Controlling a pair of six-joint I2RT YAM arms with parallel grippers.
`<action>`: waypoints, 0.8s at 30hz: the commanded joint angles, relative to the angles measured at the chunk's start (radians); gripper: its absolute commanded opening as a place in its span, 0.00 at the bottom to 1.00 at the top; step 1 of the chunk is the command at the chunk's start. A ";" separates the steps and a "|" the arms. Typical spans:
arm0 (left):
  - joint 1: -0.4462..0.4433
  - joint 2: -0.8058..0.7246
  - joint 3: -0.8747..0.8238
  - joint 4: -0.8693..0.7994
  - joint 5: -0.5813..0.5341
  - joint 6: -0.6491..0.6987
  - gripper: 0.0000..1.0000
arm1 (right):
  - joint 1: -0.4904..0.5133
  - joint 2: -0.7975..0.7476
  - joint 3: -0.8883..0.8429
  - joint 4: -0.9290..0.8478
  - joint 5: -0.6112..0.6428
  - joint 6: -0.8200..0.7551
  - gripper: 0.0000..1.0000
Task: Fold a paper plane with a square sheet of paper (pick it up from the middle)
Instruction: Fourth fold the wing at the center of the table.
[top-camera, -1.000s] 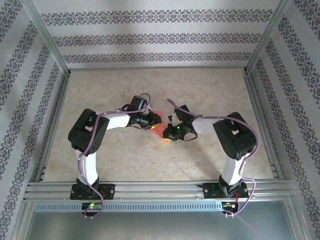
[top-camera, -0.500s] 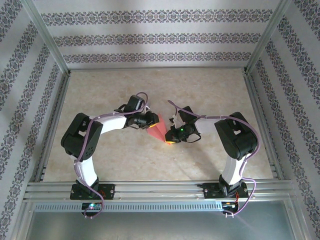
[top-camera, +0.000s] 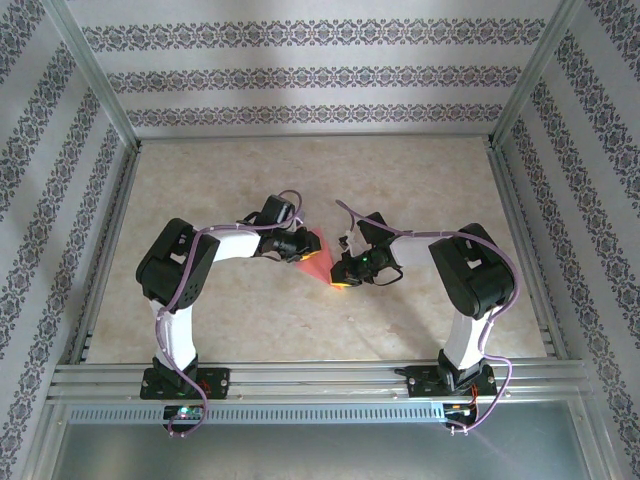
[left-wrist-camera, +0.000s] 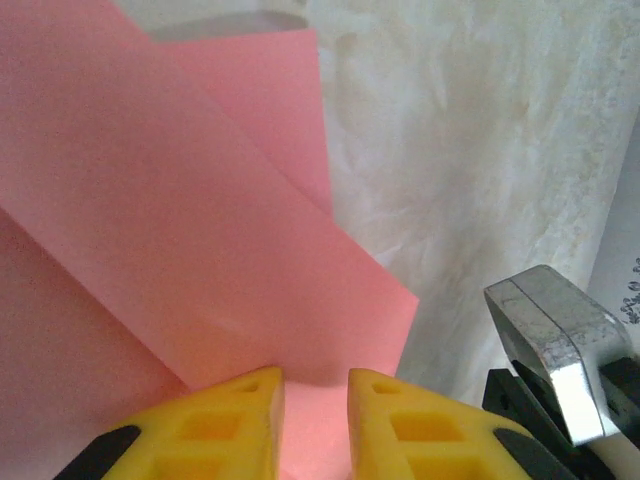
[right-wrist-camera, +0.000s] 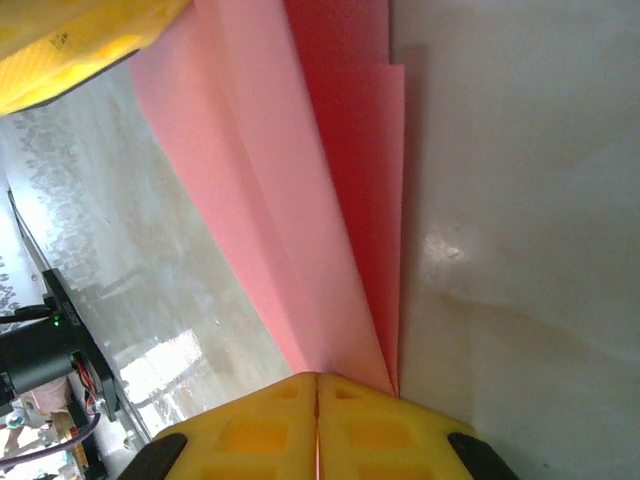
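Patterned wallpaper walls (top-camera: 300, 75) and an aluminium frame (top-camera: 97, 80) are seen around a pale, marbled counter (top-camera: 400, 180) from the top camera. At its middle the pink-red sheet of paper (top-camera: 318, 258) is seen between the left claw (top-camera: 303, 252) and the right claw (top-camera: 337, 280), both arms being bent inward toward it. From above, the paper is made out as little more than a small pointed wedge. Its layers are shown far better by the wrist cameras. In the left wrist view the sheet of paper (left-wrist-camera: 200, 250) is seen as smooth matte flaps overlapping at angles, with straight creased edges and one sharp corner over the glossy counter (left-wrist-camera: 450, 150). The yellow, ribbed fingers of the left claw (left-wrist-camera: 312, 385) are set narrowly apart, with pink paper showing in the gap; whether it is touched by them cannot be told. A bevelled grey metal block (left-wrist-camera: 560, 340) is seen at the right edge. In the right wrist view the sheet of paper (right-wrist-camera: 300, 200) is shown as several long folded layers, lighter on the left and darker red on the right, narrowing down to the right claw (right-wrist-camera: 317, 390), whose yellow fingers are pressed together on its lower end.
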 joint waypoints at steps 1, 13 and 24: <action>-0.008 0.031 0.019 0.009 -0.015 0.017 0.23 | -0.002 0.053 -0.037 -0.093 0.054 -0.035 0.10; -0.004 0.033 0.038 -0.110 -0.119 0.021 0.20 | -0.008 0.046 -0.043 -0.103 0.066 -0.033 0.10; -0.018 -0.104 0.017 -0.068 -0.068 0.046 0.21 | -0.014 0.058 -0.041 -0.103 0.082 -0.001 0.09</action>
